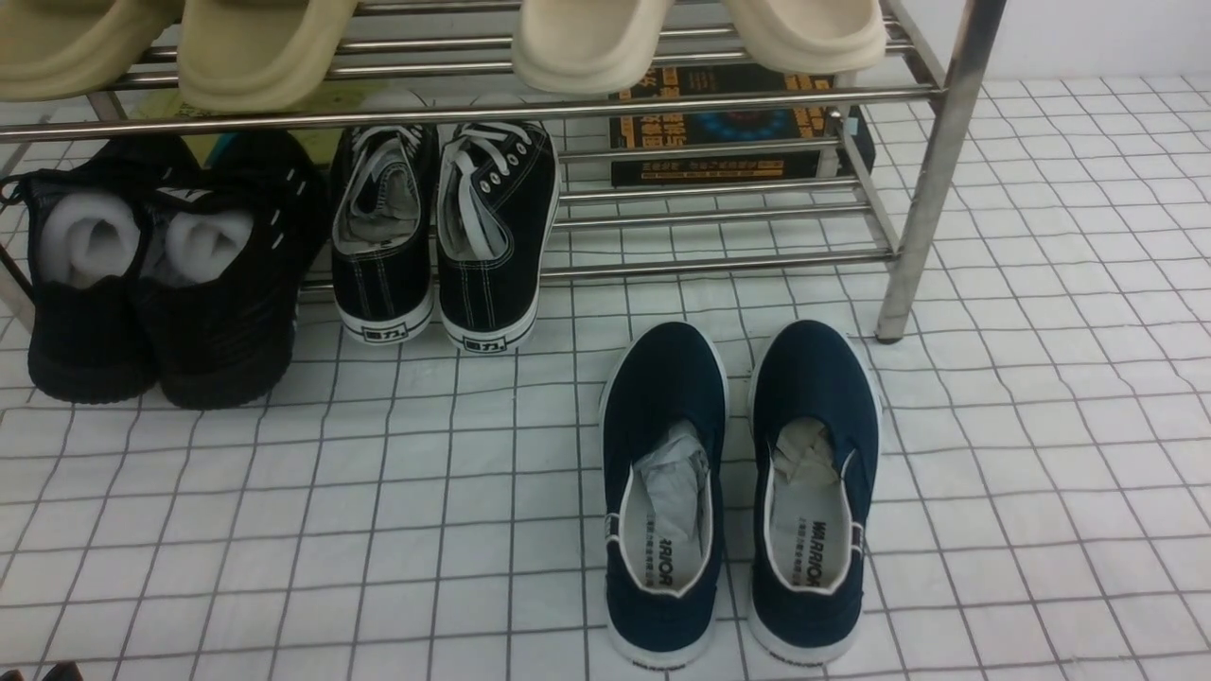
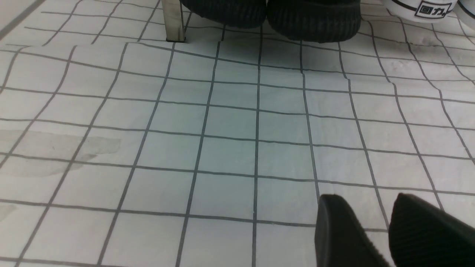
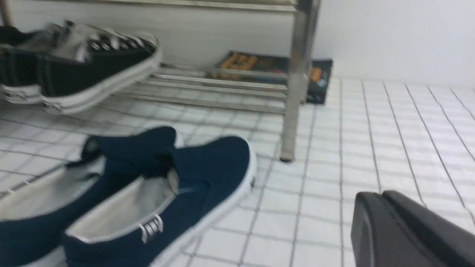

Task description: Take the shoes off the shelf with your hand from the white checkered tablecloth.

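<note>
The pair of navy shoes [image 1: 662,397] stands side by side on the white checkered tablecloth [image 1: 284,520], just in front of the shelf [image 1: 932,189], toes toward it. Paper stuffing shows in both openings. In the right wrist view the shoes [image 3: 207,167] lie off to one side of my right gripper [image 3: 371,198], which is shut on nothing above the cloth [image 3: 389,148]. My left gripper [image 2: 367,207] is open over bare cloth [image 2: 222,148], with nothing between its fingers. Only my left gripper's fingertips show in the front view.
Black lace-up sneakers [image 1: 445,236] and all-black shoes with white foam [image 1: 161,284] sit on the lower tier at left. Beige slippers [image 1: 255,47] rest on the upper tier. A dark box [image 1: 728,123] lies behind the rack. A shelf leg [image 2: 172,22] stands ahead of the left gripper.
</note>
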You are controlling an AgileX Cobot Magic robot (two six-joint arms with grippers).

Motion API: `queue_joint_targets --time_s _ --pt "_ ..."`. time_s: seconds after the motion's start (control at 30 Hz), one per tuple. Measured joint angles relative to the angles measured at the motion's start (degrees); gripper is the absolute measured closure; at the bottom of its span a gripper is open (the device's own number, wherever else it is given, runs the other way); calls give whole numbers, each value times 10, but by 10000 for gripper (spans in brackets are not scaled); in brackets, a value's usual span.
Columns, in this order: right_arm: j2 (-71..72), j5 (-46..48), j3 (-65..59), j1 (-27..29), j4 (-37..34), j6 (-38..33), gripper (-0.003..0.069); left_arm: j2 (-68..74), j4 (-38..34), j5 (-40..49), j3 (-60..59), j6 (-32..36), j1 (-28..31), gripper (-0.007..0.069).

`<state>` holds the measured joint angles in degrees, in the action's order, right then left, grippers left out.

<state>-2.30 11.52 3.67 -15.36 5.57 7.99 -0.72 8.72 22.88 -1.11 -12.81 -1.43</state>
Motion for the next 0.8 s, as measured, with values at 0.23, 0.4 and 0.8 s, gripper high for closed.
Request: queue_joint_targets --time_s 0.23,0.4,0.8 --pt "28 68 -43 72 -42 -57 622 0 0 0 0 0 0 384" --pt "29 73 -50 72 -45 -63 617 0 0 0 0 0 0 384" --pt "29 107 -45 95 -35 -73 599 0 0 0 0 0 0 384"
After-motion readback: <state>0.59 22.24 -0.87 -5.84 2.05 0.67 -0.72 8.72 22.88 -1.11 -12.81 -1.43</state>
